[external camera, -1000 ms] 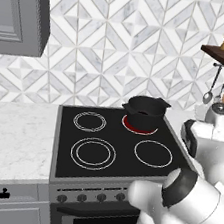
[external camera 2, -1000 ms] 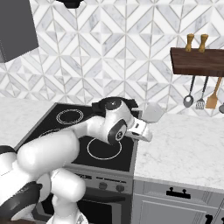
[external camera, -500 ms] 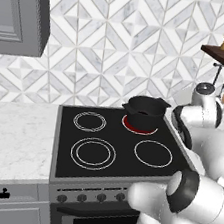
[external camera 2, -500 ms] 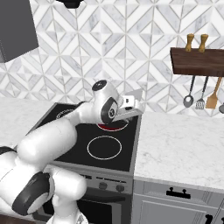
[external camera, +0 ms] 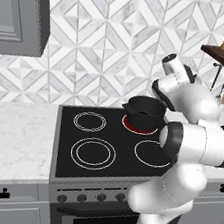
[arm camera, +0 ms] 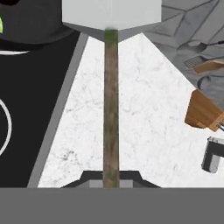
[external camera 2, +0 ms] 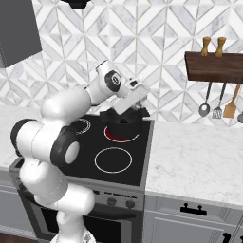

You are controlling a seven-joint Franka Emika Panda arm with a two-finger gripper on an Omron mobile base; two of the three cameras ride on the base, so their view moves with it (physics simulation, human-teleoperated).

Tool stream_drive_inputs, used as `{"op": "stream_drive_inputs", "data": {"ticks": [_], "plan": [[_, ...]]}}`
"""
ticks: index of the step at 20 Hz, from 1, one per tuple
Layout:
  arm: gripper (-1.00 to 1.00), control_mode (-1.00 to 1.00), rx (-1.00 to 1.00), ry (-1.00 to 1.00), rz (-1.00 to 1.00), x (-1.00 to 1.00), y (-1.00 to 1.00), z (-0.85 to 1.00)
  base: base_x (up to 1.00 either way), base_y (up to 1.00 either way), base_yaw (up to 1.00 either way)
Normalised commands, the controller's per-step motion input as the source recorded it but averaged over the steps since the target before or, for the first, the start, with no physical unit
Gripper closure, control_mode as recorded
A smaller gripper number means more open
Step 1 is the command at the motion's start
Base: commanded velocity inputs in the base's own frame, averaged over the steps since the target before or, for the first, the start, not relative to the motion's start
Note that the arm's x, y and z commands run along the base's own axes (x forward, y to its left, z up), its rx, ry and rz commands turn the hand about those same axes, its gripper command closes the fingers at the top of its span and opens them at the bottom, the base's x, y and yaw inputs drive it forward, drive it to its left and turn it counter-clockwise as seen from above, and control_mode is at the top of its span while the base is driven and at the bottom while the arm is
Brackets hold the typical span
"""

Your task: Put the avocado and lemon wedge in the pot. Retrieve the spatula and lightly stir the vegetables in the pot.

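There is one black pot (external camera: 144,111) on the stove (external camera: 104,148), which has four burner rings. More than one spatula (arm camera: 111,87) is visible in the hand view, and one small green sliver of avocado (arm camera: 1,24). On the wooden shelf (external camera 2: 213,65) stand two small brown bottles (external camera 2: 212,46). Under it hang four utensils (external camera 2: 216,102).

surface: black cooktop (external camera: 103,150); on it: pot (external camera: 144,111), rear right burner; flanks: marble counters (external camera 2: 199,156)
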Motion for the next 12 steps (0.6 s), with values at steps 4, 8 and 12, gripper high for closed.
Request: {"op": "stream_drive_inputs", "data": {"ticks": [4, 8, 12], "plan": [[1.00, -1.00, -0.29, 0.00, -0.03, 0.36, -0.02, -0.18, 0.00, 0.00, 0.00], [1.00, -1.00, -0.29, 0.08, 0.18, 0.53, -0.07, 0.00, 0.00, 0.00, 0.00], [1.00, -1.00, -0.16, 0.12, 0.48, 0.29, 0.00, 0.00, 0.00, 0.00, 0.00]]}}
